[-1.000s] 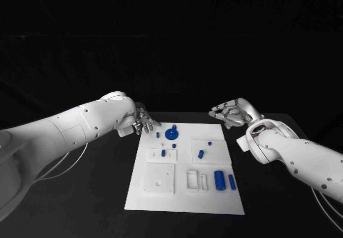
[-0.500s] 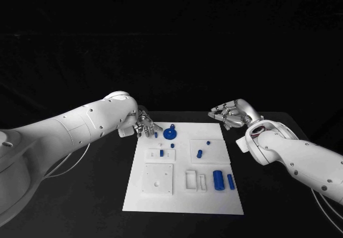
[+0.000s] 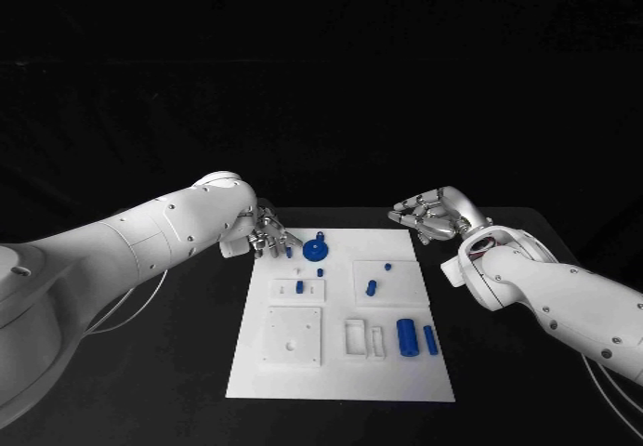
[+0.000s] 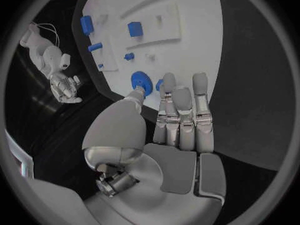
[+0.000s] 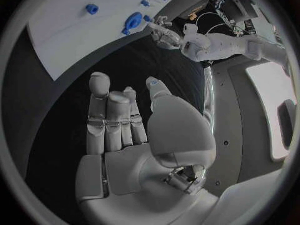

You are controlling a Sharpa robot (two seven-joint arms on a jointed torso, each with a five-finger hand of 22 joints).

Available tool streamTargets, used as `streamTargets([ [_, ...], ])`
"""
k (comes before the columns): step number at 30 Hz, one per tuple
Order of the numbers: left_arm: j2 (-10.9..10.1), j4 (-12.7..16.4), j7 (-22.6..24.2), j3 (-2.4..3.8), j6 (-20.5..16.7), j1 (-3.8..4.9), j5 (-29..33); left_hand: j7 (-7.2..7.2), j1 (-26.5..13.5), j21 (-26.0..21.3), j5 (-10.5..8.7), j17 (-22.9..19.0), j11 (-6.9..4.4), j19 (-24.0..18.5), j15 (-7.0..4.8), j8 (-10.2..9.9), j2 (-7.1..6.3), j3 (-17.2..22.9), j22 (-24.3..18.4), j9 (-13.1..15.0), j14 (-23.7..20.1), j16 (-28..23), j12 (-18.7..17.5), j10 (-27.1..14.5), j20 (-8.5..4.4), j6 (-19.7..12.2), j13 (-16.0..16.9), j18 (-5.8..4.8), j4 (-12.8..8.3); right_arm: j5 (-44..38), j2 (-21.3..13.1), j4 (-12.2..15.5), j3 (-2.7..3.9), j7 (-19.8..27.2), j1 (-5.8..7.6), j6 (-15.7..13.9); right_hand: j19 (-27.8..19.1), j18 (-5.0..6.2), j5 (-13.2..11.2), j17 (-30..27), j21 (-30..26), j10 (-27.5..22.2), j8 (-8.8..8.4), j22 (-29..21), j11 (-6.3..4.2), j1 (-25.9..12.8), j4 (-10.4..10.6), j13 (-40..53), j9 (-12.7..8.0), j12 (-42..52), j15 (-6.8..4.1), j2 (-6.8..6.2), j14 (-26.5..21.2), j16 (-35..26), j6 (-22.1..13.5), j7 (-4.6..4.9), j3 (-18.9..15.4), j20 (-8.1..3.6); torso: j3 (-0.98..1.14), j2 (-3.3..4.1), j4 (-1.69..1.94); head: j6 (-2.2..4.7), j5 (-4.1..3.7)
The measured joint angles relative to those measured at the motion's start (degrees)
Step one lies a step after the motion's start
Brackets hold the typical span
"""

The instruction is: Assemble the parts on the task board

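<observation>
Two hands are seen empty, fingers apart. The task board [image 3: 342, 362] lies mid-table; the left hand [image 3: 272, 238] hovers by the round blue part [image 3: 318, 249] at its far edge, which could be knocked. The right hand [image 3: 431, 214] is raised beyond the far right corner. Fingertip clearance is revealed by the left wrist view.

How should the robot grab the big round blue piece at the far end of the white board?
Probably by the little stem sticking up from the round blue piece, pinched from above. The disc seems to lie flat on the task board, leaving little edge to get under. The left hand is closest, beside it at the board's far left corner.
</observation>
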Motion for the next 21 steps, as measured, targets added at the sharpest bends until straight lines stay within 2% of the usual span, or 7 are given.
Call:
streamTargets([
  [13, -0.01, -0.48, -0.04, -0.04, 0.3, -0.02, 0.01, 0.0, -0.12, 0.0, 0.24, -0.06, 0.0, 0.0, 0.0, 0.0, 0.61, -0.88, -0.01, 1.73, 0.0, 0.44, 1.12, 0.0, 0.0, 0.0, 0.53, 0.0, -1.18, -0.01, 0.01, 0.01, 0.0, -0.03, 0.0, 0.0, 0.0, 0.0, 0.0, 0.0, 0.0, 0.0, 0.0, 0.0, 0.0, 0.0, 0.0, 0.01, 0.0, 0.0, 0.0, 0.0, 0.0, 0.0, -0.09, 0.09, 0.0, 0.0, -0.03, 0.33, -0.04, -0.21, -0.19],
  [21, 0.37, -1.26, -0.05, -0.04, 0.31, -0.09, 0.02, 0.0, 0.23, 0.26, 0.58, -0.3, -0.02, 0.0, 0.0, -0.29, 2.48, -1.92, -0.01, 2.09, 0.0, 0.44, 1.33, -0.41, 0.0, 0.0, 0.58, 0.0, -3.0, -0.02, 0.03, 0.0, 0.0, -0.03, 0.0, 0.0, 0.0, 0.0, 0.23, 0.0, 0.0, 0.0, 0.0, 0.0, 0.0, 0.0, 0.16, 0.01, 0.0, 0.0, 0.0, 0.0, 0.0, 0.0, -0.16, 0.16, 0.16, 0.0, -0.08, 0.4, -0.14, -0.37, -0.16],
])
